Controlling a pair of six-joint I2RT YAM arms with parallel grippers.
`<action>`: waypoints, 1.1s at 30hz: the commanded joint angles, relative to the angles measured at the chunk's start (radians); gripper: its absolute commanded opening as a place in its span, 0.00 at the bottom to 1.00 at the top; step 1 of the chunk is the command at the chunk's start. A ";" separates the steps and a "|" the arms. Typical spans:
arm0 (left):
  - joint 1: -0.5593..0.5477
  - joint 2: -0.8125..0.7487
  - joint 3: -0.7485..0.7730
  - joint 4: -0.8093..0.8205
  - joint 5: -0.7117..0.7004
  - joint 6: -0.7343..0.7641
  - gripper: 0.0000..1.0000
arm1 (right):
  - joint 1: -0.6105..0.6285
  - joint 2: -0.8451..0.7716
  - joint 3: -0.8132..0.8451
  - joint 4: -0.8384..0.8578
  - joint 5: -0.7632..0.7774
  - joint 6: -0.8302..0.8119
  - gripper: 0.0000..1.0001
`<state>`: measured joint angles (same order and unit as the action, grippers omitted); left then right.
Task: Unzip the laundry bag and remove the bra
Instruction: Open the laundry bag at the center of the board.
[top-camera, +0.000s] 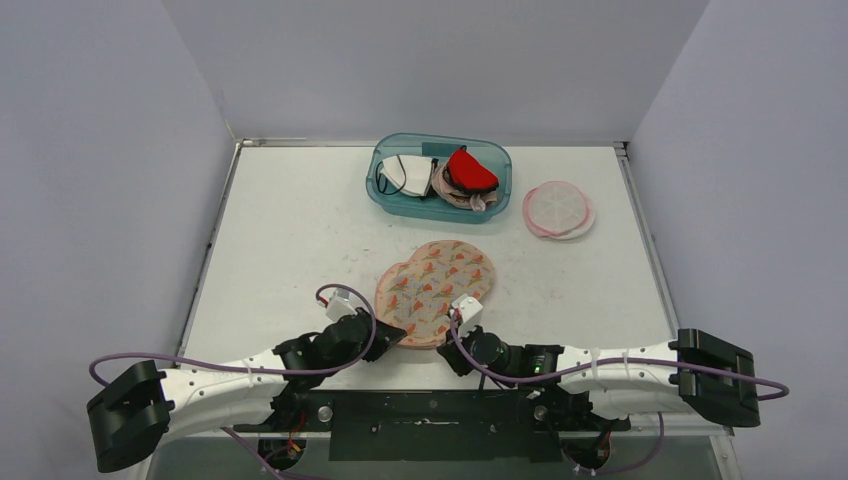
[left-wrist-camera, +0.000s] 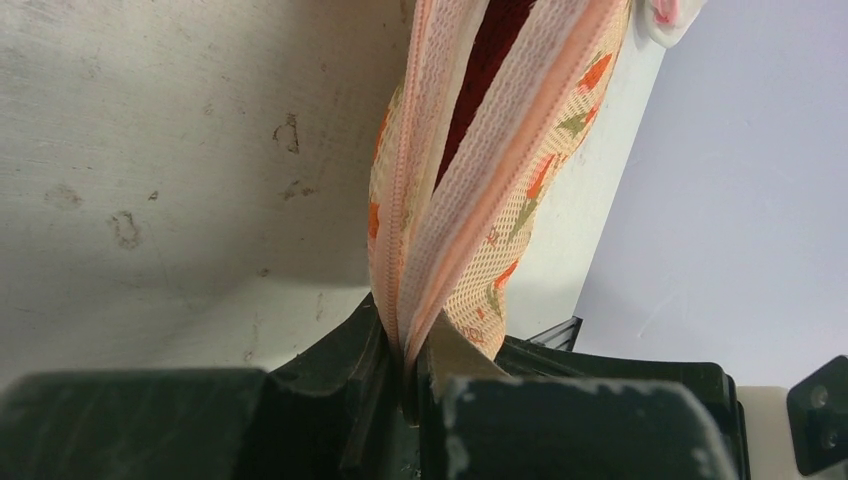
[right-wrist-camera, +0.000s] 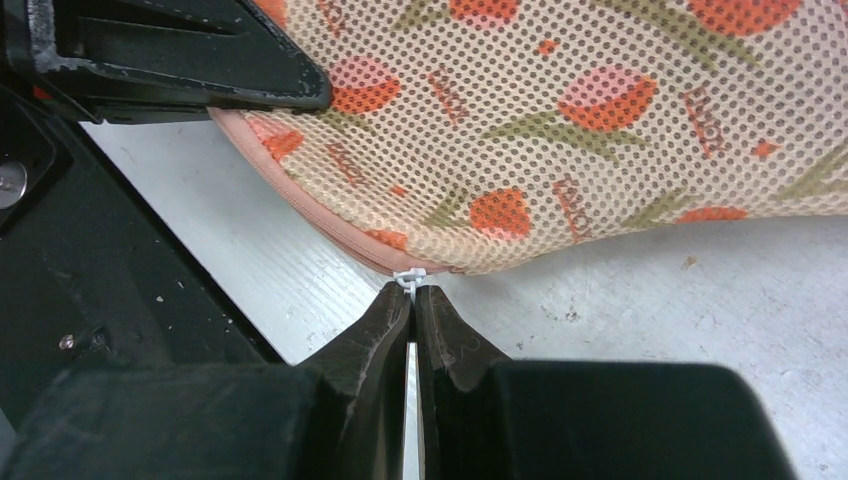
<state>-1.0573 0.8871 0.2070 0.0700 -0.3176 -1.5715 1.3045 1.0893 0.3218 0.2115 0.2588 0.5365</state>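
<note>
Slippage is worrying me: right jaws are barely pinching the tiny white zipper pull (right-wrist-camera: 410, 276), left jaws clamping an edge of the peach tulip-print mesh laundry bag (top-camera: 437, 290).

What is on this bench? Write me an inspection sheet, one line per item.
Surface: white table, scuffed and stained.
Job's things: laundry bag flat near the arms, zipper partly open, dark red fabric inside.
Clutter: teal bin of garments; round white disc beside it.
Grippers: left gripper shut on bag edge; right gripper shut on zipper pull.
Cables: purple cables looping along both arms.
Surroundings: plain grey walls.
</note>
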 joint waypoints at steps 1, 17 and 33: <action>0.013 0.010 -0.014 0.008 -0.061 0.002 0.00 | -0.019 -0.023 -0.019 0.005 0.056 0.015 0.05; 0.007 0.117 0.017 0.163 -0.109 -0.019 0.00 | -0.027 -0.221 -0.013 -0.109 0.047 0.179 0.77; -0.053 0.060 0.167 -0.119 -0.013 0.232 0.97 | -0.311 -0.313 -0.104 -0.032 -0.013 0.269 0.93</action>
<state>-1.0985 1.0805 0.3134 0.1497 -0.3603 -1.4754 1.0107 0.7956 0.2119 0.0952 0.2558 0.8017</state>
